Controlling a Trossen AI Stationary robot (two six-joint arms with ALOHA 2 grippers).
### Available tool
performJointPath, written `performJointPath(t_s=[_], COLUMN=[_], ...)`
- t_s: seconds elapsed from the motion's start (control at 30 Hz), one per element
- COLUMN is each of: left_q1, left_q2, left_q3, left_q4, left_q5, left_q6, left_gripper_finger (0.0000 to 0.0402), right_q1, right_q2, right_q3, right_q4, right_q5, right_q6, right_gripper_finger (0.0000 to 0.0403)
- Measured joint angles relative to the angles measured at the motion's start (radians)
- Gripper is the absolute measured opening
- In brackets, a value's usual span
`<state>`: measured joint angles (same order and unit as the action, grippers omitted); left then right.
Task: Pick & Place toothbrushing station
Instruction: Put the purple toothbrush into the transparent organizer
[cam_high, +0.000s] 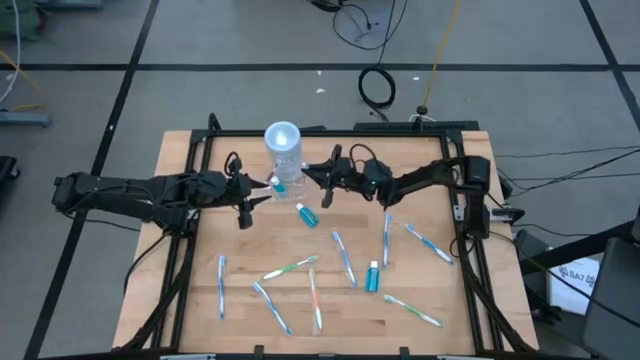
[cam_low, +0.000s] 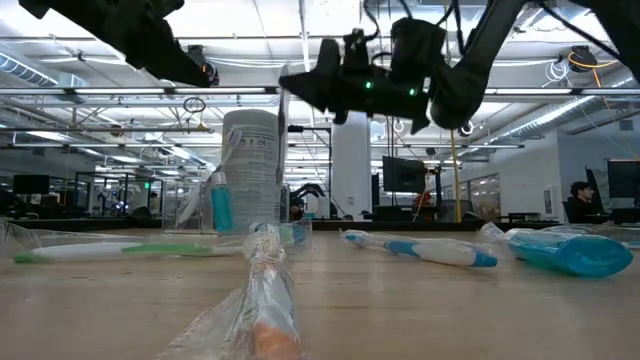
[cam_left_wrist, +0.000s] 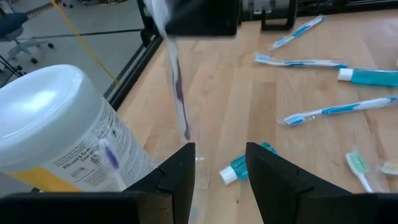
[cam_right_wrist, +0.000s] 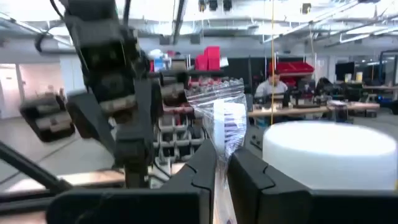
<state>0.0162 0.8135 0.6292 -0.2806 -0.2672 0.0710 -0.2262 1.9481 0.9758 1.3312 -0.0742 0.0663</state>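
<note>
I see the toothbrushing station (cam_high: 283, 152) as clear plastic, next to a tub with a pale white round top and a white label with dark print and a yellow band, sitting on my light, wood-grained table (cam_high: 200, 300) framed in black. Both my arms are dark, and the right gripper (cam_right_wrist: 221, 163) pinches a crinkly transparent wrapper (cam_right_wrist: 219, 107) with a purple-streaked brush inside. Scattered toothbrushes (cam_high: 343, 256) show white with blue, green or orange, and the small tubes (cam_high: 373, 277) are teal with white caps.

Clear plastic holder (cam_high: 283, 155), wooden table (cam_high: 240, 300)
</note>
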Motion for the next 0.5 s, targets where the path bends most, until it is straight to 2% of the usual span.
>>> performJointPath(t_s=[0.5], left_q1=[0.002], left_q2=[0.000], left_q3=[0.000], left_q4=[0.182], left_q5=[-0.004], left_q6=[-0.040], left_gripper_finger=[0.0147], right_q1=[-0.023], right_q2=[0.032], right_q3=[0.016], right_q4=[-0.051], right_q5=[0.000], right_q6=[-0.047], right_gripper_finger=[0.0018])
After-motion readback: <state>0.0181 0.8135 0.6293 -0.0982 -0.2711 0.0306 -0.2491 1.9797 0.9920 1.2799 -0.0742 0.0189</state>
